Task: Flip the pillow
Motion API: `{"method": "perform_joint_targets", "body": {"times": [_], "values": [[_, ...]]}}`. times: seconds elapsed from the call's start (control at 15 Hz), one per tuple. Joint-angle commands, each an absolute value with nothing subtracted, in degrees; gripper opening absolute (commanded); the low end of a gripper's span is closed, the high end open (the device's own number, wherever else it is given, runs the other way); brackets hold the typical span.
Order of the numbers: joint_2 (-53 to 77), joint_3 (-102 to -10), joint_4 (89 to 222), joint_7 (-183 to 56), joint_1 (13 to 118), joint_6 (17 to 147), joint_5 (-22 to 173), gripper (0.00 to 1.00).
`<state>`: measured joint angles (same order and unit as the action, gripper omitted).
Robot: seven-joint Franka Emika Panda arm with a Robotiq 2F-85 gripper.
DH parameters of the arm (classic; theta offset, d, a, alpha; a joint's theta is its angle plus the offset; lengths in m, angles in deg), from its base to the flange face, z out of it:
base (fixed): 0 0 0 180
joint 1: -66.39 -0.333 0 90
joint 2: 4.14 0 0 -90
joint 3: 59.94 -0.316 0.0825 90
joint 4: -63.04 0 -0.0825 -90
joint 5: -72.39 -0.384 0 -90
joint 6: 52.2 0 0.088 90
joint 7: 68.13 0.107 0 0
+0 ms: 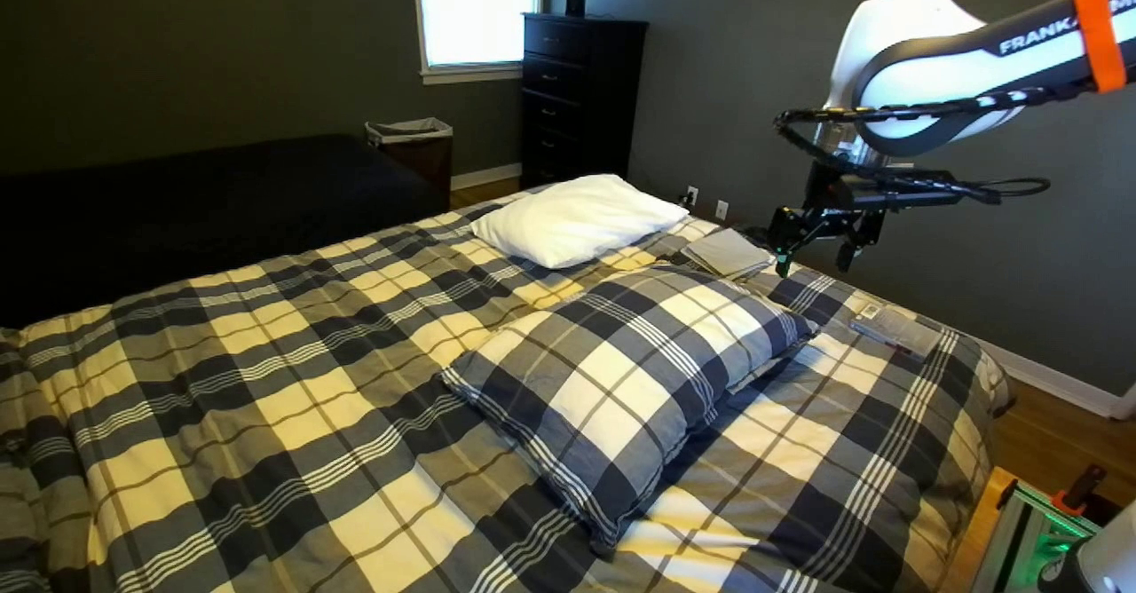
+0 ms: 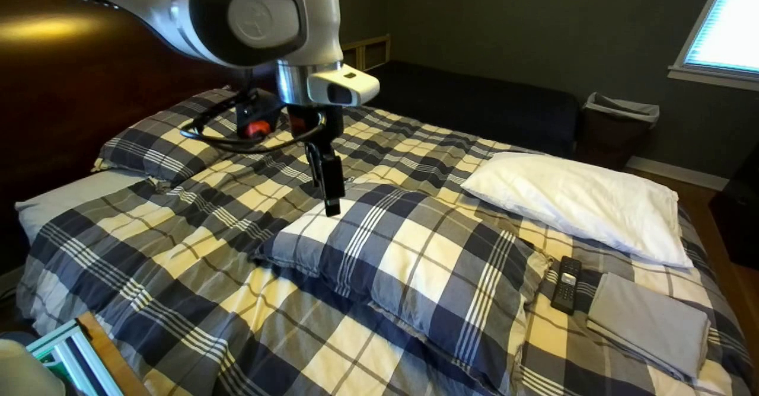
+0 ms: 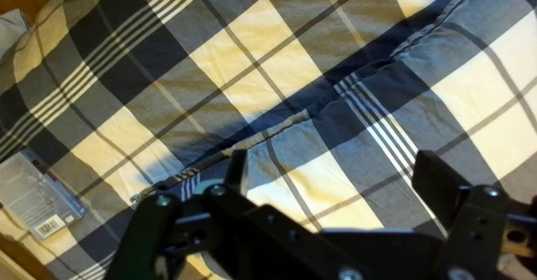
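Observation:
The pillow (image 1: pixel 612 362), puffy in navy, grey and white plaid, lies flat on the yellowish plaid bedspread (image 1: pixel 293 389). It also shows in an exterior view (image 2: pixel 409 259) and fills the lower right of the wrist view (image 3: pixel 356 167). Its underside is hidden. My gripper (image 1: pixel 813 266) is open and empty, pointing down above the bed. In the wrist view the two fingers (image 3: pixel 331 162) stand wide apart, with the pillow's fabric and seamed edge showing between and beyond them. In an exterior view the fingertip (image 2: pixel 332 209) appears in front of the pillow's near-headboard end, apparently not touching it.
A plain white pillow (image 1: pixel 577 220) lies beyond the plaid one. A folded grey cloth (image 2: pixel 649 325) and a black remote (image 2: pixel 567 284) lie beside the pillow. A plastic-cased item (image 3: pixel 37 194) lies near the bed's edge. Another plaid pillow (image 2: pixel 169 138) lies by the headboard.

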<state>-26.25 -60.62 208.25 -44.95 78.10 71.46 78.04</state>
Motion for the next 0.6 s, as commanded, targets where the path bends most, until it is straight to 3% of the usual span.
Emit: {"method": "perform_joint_targets", "body": {"times": [0.0, 0.27, 0.53], "values": [[-18.91, -59.8, 210.38, -42.39, 77.9, 77.68, 77.99, 1.0], [-10.94, -58.09, 213.16, -43.22, 77.7, 87.38, 77.81, 1.0], [-1.26, -54.53, 215.37, -45.01, 77.91, 105.19, 74.06, 1.0]]}}
